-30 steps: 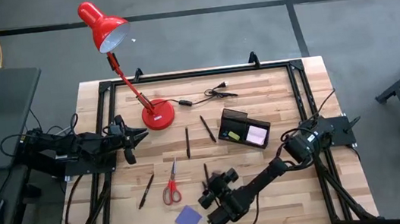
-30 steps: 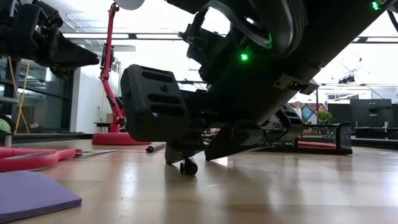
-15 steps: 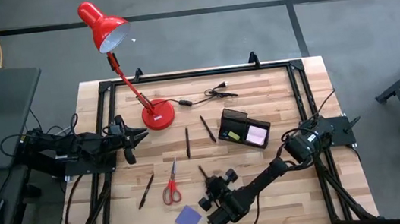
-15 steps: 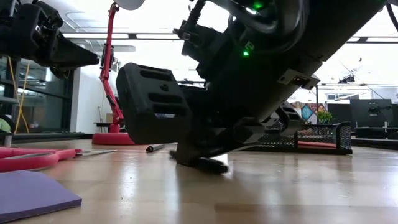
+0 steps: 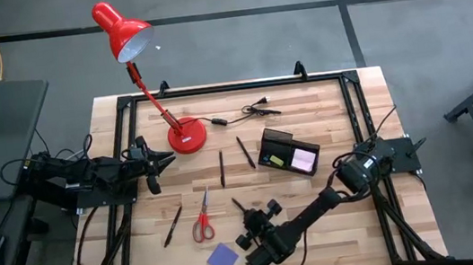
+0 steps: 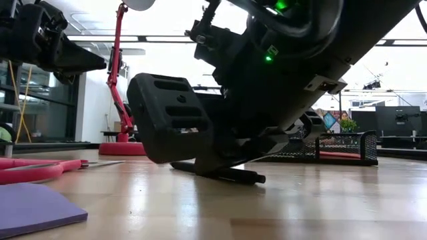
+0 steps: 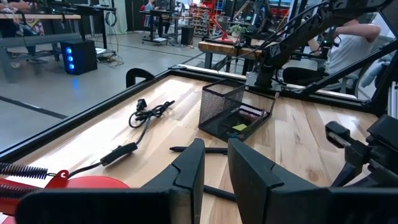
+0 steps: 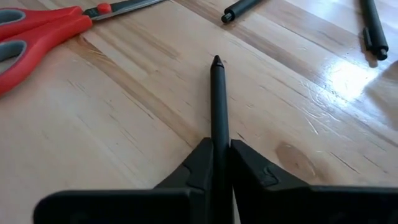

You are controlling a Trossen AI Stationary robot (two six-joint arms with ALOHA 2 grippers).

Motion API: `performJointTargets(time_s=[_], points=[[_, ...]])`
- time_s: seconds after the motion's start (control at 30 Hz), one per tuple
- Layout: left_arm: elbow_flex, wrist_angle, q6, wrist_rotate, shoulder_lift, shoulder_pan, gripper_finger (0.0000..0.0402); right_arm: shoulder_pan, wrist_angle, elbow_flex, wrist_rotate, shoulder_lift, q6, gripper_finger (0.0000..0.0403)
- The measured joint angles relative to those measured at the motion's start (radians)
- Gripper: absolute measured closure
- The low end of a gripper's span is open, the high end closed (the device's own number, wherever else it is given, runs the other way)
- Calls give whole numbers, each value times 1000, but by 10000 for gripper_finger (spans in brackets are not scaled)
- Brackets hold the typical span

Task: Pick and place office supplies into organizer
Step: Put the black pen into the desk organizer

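Note:
My right gripper [image 5: 251,224] is low over the table's near middle, shut on a thin dark pen [image 8: 217,99] whose pointed tip [image 8: 216,60] sticks out ahead of the fingers. Red-handled scissors [image 5: 202,220] lie just left of it, with a blue-purple note pad [image 5: 223,258] nearer the front edge. The black organizer [image 5: 289,155] stands right of centre, holding a pink pad [image 5: 305,157] and a small yellow piece [image 5: 275,158]. Three more pens [image 5: 221,168] [image 5: 245,152] [image 5: 173,224] lie flat on the wood. My left gripper [image 5: 165,161] waits at the left edge, part open and holding nothing. My right gripper pinches the pen between its two fingers, on the shaft behind the tip [image 8: 218,134]. The fingers slant down from the table's near right and lie along the pen. The pen lies nearly flat, its rear end [image 6: 257,178] at the tabletop; whether it is lifted clear I cannot tell.
A red desk lamp [image 5: 185,137] stands on its round base at the far left, beside a black cable with plug [image 5: 247,110]. A black metal frame [image 5: 240,87] runs around the tabletop. Bare wood lies between the organizer and my right gripper.
My right gripper has shut on the pen and rolled a little without shifting place. The pen has turned about on the table: its far end has swung toward the left edge, so it lies slanted, and the low view sees its length rather than its end.

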Motion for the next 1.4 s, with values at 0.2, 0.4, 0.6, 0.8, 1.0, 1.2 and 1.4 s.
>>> performJointTargets(time_s=[0.2,0.4,0.6,0.8,1.0,1.2,1.4], points=[[0,0,0,0,0,0,339,1,-111,74,-15,6,-40,384],[0,0,0,0,0,0,339,1,-179,103,-7,6,-41,382],[0,0,0,0,0,0,339,-8,-269,105,-52,3,-50,377],[0,0,0,0,0,0,339,-11,-294,105,-80,-36,-72,384],[0,0,0,0,0,0,339,-8,-312,106,-123,-120,-161,383],[0,0,0,0,0,0,339,-11,-404,107,-171,-230,-208,383],[0,0,0,0,0,0,339,-45,-538,108,-234,-339,-209,384]])
